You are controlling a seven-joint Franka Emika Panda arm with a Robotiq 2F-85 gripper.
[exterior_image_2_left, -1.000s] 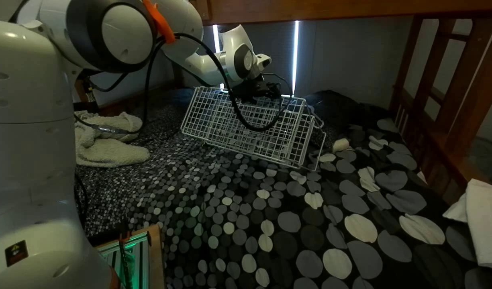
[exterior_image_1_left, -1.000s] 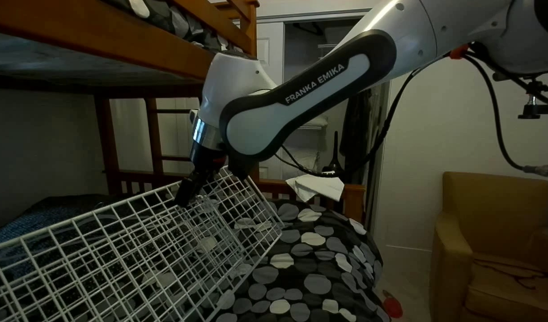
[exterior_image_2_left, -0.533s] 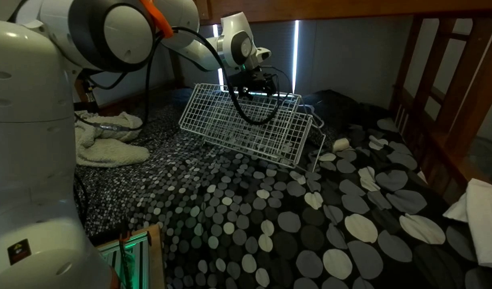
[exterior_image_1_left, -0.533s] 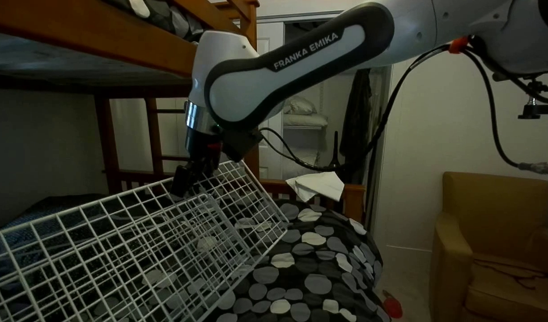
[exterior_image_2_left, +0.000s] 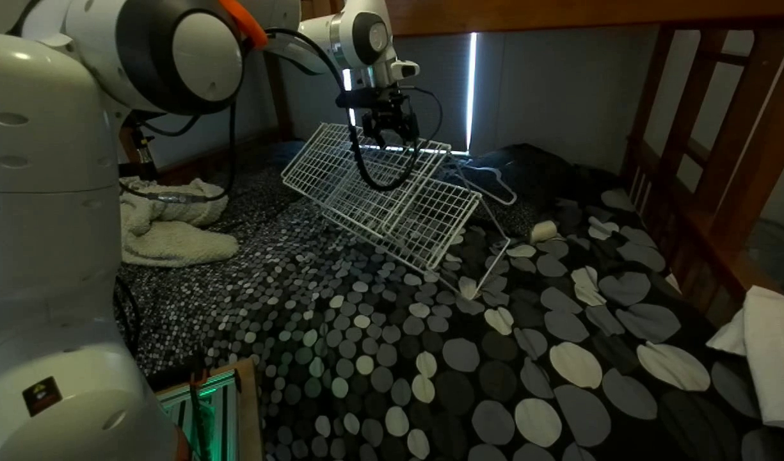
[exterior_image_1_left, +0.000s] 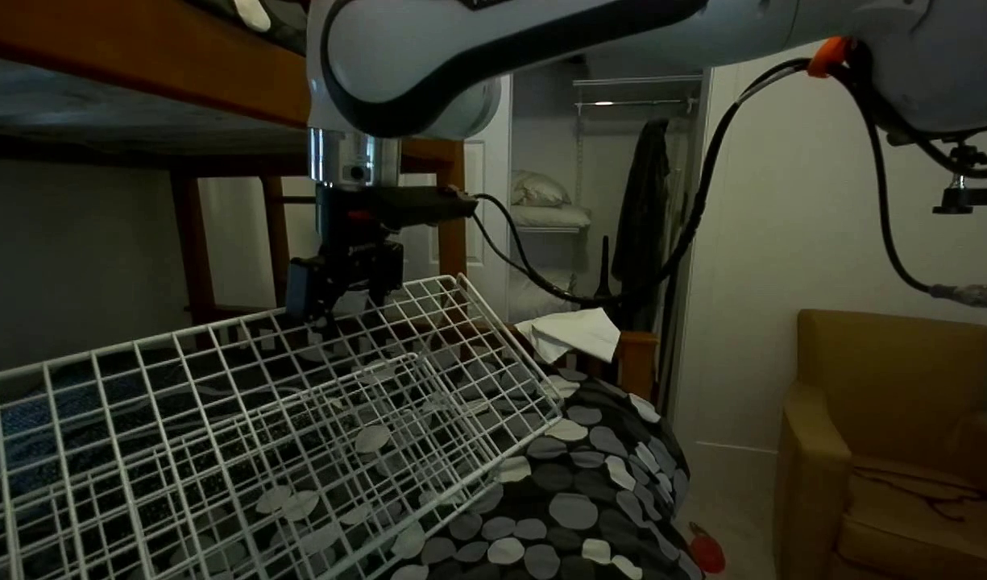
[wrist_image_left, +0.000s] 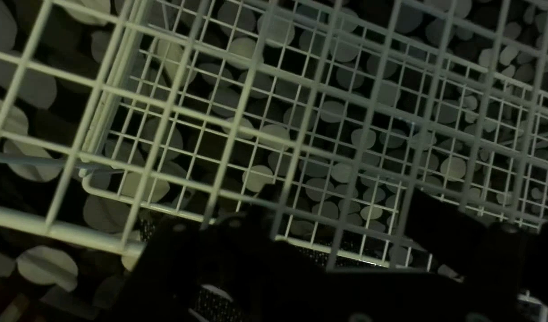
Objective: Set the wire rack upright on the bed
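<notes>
The white wire rack (exterior_image_1_left: 243, 419) lies tilted on the bed (exterior_image_1_left: 574, 507) in both exterior views. Its two gridded tiers slope, and a thin wire leg at the end touches the dotted cover (exterior_image_2_left: 379, 358). The rack also shows in an exterior view (exterior_image_2_left: 392, 192) and fills much of the wrist view (wrist_image_left: 296, 143). My gripper (exterior_image_1_left: 340, 310) points down at the rack's raised upper edge, also in an exterior view (exterior_image_2_left: 392, 137). In the wrist view my gripper (wrist_image_left: 341, 201) has its dark fingers apart, with grid wires between them. Whether a finger passes through the grid is hard to tell.
The upper bunk's wooden rail (exterior_image_1_left: 138, 64) hangs close beside the arm. A white hanger (exterior_image_2_left: 504, 186) and a small pale roll (exterior_image_2_left: 543, 231) lie behind the rack. A fleece blanket (exterior_image_2_left: 174, 224) lies near the arm base. A white cloth (exterior_image_1_left: 574, 334) hangs over the end rail.
My gripper has risen and swung to point more straight down. The rack's upper edge has tilted up with it, and its leg end has shifted toward the bed's front edge.
</notes>
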